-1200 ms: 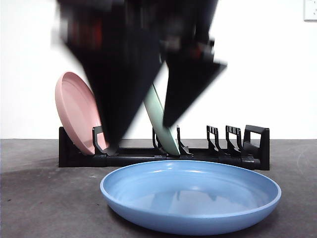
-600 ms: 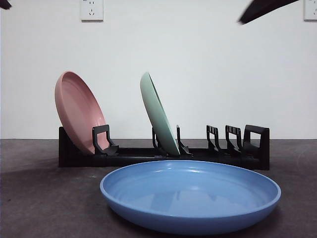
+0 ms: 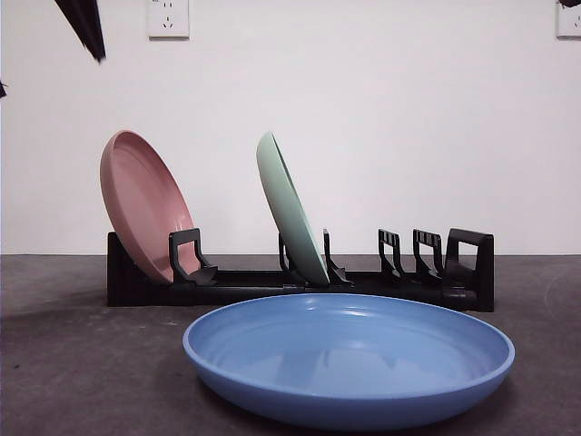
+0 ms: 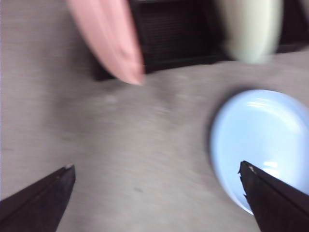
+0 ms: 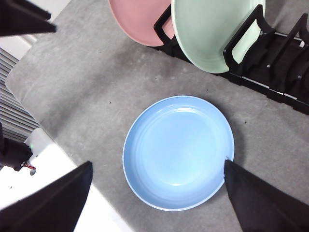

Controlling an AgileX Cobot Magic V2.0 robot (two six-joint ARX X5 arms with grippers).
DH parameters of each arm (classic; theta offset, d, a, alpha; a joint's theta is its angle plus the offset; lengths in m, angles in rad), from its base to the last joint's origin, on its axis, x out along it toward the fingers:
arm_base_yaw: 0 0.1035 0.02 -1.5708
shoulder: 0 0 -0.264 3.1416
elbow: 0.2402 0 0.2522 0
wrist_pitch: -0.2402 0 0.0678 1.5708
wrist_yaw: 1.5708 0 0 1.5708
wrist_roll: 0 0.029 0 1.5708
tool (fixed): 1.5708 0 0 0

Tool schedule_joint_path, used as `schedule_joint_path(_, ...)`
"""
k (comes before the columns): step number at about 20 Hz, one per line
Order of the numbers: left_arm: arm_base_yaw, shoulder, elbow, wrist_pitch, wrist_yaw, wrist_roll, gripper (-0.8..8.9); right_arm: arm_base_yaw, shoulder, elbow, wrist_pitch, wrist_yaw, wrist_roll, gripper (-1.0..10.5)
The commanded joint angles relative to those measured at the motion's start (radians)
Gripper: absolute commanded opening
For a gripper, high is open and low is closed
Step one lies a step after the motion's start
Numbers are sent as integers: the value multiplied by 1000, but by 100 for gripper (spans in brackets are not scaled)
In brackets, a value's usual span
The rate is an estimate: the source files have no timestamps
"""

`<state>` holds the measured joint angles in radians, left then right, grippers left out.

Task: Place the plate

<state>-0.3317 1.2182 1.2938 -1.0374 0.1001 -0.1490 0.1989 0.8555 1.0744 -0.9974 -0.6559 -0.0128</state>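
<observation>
A blue plate (image 3: 349, 359) lies flat on the grey table in front of a black dish rack (image 3: 300, 283). A pink plate (image 3: 143, 204) leans in the rack's left slot and a green plate (image 3: 290, 207) stands in a middle slot. The blue plate also shows in the right wrist view (image 5: 177, 152) and the left wrist view (image 4: 263, 145). My left gripper (image 4: 157, 171) is open and empty, high above the table near the pink plate (image 4: 107, 36). My right gripper (image 5: 157, 171) is open and empty, high above the blue plate. Both arms show only as black tips (image 3: 86, 25) at the front view's top corners.
The rack has several free slots at its right end (image 3: 436, 259). In the right wrist view the table's edge (image 5: 58, 145) runs near the blue plate. A white wall with sockets (image 3: 168, 16) stands behind the rack.
My right arm has lifted away from the rack and almost out of the front view; the green plate stays standing in its slot. One black tip now shows at the top left.
</observation>
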Motion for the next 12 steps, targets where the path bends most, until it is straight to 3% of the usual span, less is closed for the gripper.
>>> schedule_joint_path(1, -18, 109, 105, -17, -99, 3, 562, 0, -11, -13, 10, -7, -13, 435)
schedule_joint_path(10, -107, 503, 413, -6, -578, 40, 559, 2, -27, -16, 24, -60, -2, 434)
schedule_joint_path(12, -114, 539, 418, 63, -613, 63, 555, 3, -27, -16, 25, -85, -2, 434)
